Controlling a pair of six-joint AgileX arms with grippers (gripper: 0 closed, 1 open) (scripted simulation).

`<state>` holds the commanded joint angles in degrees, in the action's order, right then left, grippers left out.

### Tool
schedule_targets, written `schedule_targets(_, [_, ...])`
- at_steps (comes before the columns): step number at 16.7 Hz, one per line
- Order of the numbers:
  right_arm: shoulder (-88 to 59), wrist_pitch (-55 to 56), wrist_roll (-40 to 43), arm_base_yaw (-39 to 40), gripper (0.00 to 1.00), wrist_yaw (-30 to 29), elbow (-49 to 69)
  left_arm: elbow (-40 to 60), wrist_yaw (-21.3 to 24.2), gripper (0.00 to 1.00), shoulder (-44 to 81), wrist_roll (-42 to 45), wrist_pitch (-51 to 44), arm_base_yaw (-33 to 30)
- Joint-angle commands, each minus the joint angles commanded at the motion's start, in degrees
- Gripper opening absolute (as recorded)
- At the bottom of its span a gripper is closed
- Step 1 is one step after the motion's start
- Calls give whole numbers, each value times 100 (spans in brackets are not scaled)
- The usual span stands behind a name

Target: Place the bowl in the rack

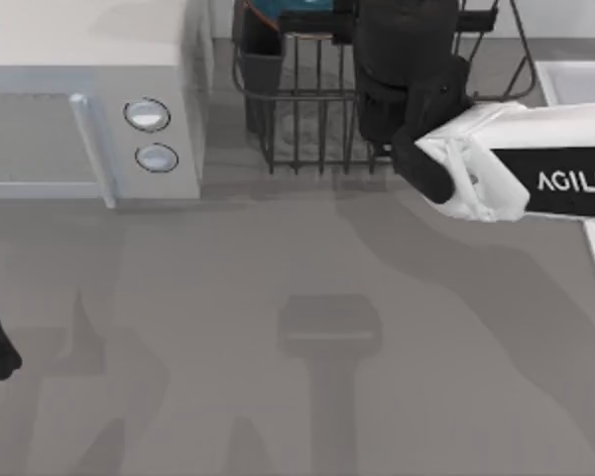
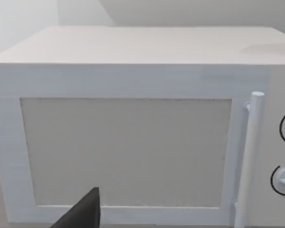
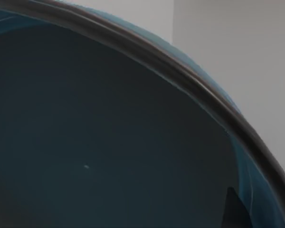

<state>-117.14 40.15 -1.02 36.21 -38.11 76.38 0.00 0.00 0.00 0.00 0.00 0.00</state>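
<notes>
Top view puts my right arm's gripper at one o'clock above the rack, the blue bowl beside it; whether its fingers clamp the bowl, I cannot tell.

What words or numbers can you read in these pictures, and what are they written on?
"AGILE" in white letters on the black band of the white right arm; the word runs off the top view's right edge.

The white box-shaped microwave has two round silver knobs with no readable marks around them.

No writing can be seen on the dark metal wire rack or the dark blue round bowl.
</notes>
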Motion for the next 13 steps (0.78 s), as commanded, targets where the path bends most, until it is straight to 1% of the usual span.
schedule_targets(2, [0,0,0,0,0,0,0,0,0,100,0,0,0,0])
schedule_targets(13, [0,0,0,0,83,0,0,0,0,100,0,0,0,0])
